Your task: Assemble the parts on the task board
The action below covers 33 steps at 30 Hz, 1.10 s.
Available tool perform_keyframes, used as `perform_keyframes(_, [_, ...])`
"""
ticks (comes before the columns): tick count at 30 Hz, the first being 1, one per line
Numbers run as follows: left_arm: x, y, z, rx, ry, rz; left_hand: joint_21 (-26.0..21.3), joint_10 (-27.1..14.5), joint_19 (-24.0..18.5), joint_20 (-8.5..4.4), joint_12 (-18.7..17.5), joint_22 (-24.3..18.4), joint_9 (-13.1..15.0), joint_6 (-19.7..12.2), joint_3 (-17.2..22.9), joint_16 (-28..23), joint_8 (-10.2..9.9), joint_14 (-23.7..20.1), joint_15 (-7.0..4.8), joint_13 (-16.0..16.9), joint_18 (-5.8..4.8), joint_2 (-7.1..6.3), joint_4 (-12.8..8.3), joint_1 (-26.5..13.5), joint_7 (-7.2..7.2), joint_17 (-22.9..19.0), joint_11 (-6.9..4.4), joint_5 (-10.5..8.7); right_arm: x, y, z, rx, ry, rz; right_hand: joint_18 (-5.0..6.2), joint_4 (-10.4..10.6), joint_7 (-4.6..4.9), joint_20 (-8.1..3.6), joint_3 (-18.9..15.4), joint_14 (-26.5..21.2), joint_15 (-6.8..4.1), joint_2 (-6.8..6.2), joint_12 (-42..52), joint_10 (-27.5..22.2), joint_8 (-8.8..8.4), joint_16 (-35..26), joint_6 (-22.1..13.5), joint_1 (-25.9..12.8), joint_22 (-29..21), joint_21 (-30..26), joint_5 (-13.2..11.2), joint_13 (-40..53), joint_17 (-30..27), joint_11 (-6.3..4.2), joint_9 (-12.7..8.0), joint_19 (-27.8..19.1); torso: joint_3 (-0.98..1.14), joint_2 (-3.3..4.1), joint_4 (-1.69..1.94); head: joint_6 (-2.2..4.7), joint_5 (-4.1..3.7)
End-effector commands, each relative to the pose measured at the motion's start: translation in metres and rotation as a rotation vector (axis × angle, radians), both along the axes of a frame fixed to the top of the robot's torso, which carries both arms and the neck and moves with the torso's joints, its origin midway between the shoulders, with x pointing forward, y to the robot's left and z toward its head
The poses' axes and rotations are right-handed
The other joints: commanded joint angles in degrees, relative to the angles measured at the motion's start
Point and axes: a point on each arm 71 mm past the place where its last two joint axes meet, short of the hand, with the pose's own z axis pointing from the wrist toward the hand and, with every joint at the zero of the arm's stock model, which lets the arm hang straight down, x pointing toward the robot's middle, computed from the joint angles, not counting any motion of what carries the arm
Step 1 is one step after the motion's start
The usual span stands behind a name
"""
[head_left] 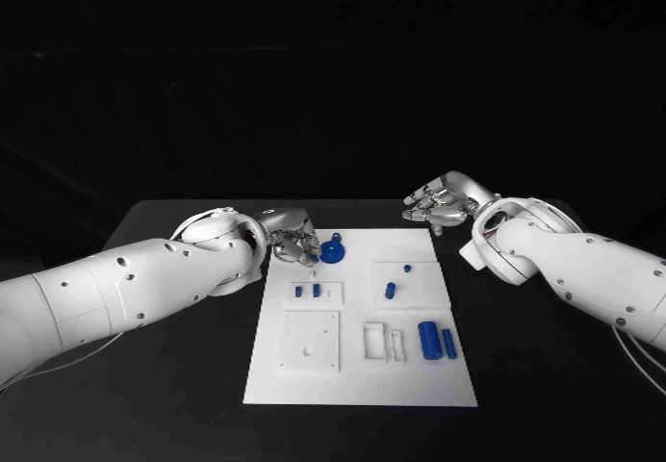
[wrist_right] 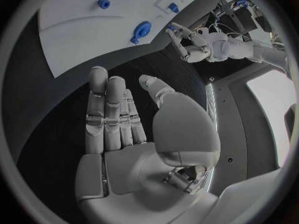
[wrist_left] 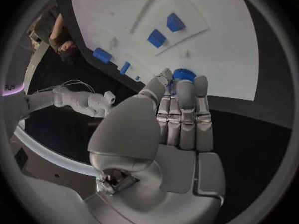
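- Board (head_left: 358,385) lies mid-table between your two arms, so either hand can reach its parts.
- Left hand (head_left: 289,238) sits at the board's far-left corner, holding a small blue part beside the round one; in the left wrist view its fingers (wrist_left: 185,115) and thumb close on that small part, so you seem to have it gripped.
- Right hand (head_left: 447,199) hovers off the board's far-right corner, fingers (wrist_right: 106,112) straight and apart, holding nothing; it looks parked clear of the work.
- Small pegs (head_left: 314,289) stand in the upper blocks; two cylinders (head_left: 436,341) lie near the right edge, probably waiting their turn.
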Motion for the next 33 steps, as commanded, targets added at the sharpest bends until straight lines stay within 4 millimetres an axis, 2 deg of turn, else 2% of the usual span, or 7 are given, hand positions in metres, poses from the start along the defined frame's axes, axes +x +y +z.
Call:
perform_keyframes(1, [-0.003,0.005,-0.001,-0.012,0.063,0.018,-0.35,-0.15,0.07,0.05,-0.09,1.24,-0.02,-0.23,-0.17,-0.4,0.14,-0.07,0.13,-0.01,0.38,0.25,-0.15,0.05,0.17,-0.08,-0.02,-0.17,0.0,0.0,0.0,-0.001,-0.001,0.011,1.32,0.32,0.32,0.21,0.01,-0.26,0.13,-0.09,-0.29,0.13,0.13,0.2,-0.2,-0.21,-0.05,-0.02,0.24,-0.08,-0.05,0.39,0.09,1.88,-0.23,-0.21,0.29,-0.2,-0.04])
perform_keyframes(3, [-0.003,0.009,-0.001,-0.006,0.068,0.024,-0.36,-0.15,0.06,0.04,-0.09,1.24,-0.02,-0.21,-0.2,-0.41,0.14,-0.09,0.13,-0.01,0.38,0.24,-0.15,0.08,0.16,-0.09,-0.02,-0.23,0.0,0.0,0.0,-0.002,0.0,0.01,1.32,0.32,0.32,0.21,0.01,-0.26,0.13,-0.09,-0.29,0.13,0.13,0.2,-0.2,-0.21,-0.05,-0.02,0.24,-0.08,-0.05,0.39,0.09,1.88,-0.27,-0.23,0.32,-0.24,-0.06])
perform_keyframes(9, [-0.004,0.017,-0.003,0.009,0.063,0.036,-0.4,-0.23,0.05,0.06,-0.1,1.22,-0.04,-0.3,-0.39,-0.4,0.1,-0.1,0.15,-0.02,0.34,0.18,-0.09,0.15,0.16,-0.11,0.0,-0.34,0.0,0.0,0.0,-0.002,0.002,0.011,1.32,0.32,0.32,0.21,0.01,-0.26,0.13,-0.09,-0.29,0.13,0.13,0.2,-0.2,-0.21,-0.05,-0.02,0.24,-0.08,-0.05,0.39,0.09,1.88,-0.14,-0.1,0.22,-0.23,0.28])
perform_keyframes(12, [-0.004,0.017,-0.007,0.014,0.061,0.037,-0.4,-0.23,0.05,0.06,-0.1,1.22,-0.04,-0.3,-0.39,-0.4,0.1,-0.1,0.15,-0.02,0.34,0.18,-0.09,0.15,0.16,-0.11,0.0,-0.34,0.0,0.0,0.0,-0.002,0.002,0.011,1.32,0.32,0.32,0.21,0.01,-0.26,0.13,-0.09,-0.29,0.13,0.13,0.2,-0.2,-0.21,-0.05,-0.02,0.24,-0.08,-0.05,0.39,0.09,1.88,-0.18,-0.07,0.19,-0.23,0.25])
perform_keyframes(24, [0.0,0.014,-0.017,-0.003,0.019,0.05,-0.4,-0.42,0.33,0.06,-0.09,1.22,-0.04,-0.57,-0.53,-0.32,0.13,0.01,0.16,-0.02,0.43,0.16,0.13,0.35,0.21,-0.15,0.07,-0.23,0.0,0.0,0.0,-0.001,0.001,0.011,1.32,0.32,0.32,0.21,0.01,-0.26,0.13,-0.09,-0.29,0.13,0.13,0.2,-0.2,-0.21,-0.05,-0.02,0.24,-0.08,-0.05,0.39,0.09,1.88,0.07,-0.08,0.07,-0.27,0.21])
perform_keyframes(33, [0.002,0.008,-0.022,-0.005,0.018,0.043,-0.37,-0.46,0.4,0.06,-0.09,1.24,-0.04,-0.64,-0.45,-0.26,0.12,0.03,0.17,-0.02,0.46,0.16,0.13,0.43,0.23,-0.15,0.09,-0.26,0.0,0.001,0.0,-0.001,0.002,0.013,1.32,0.32,0.32,0.21,0.01,-0.26,0.13,-0.09,-0.29,0.13,0.13,0.2,-0.2,-0.21,-0.05,-0.02,0.24,-0.08,-0.05,0.39,0.09,1.88,-0.01,0.0,0.07,-0.34,0.03])
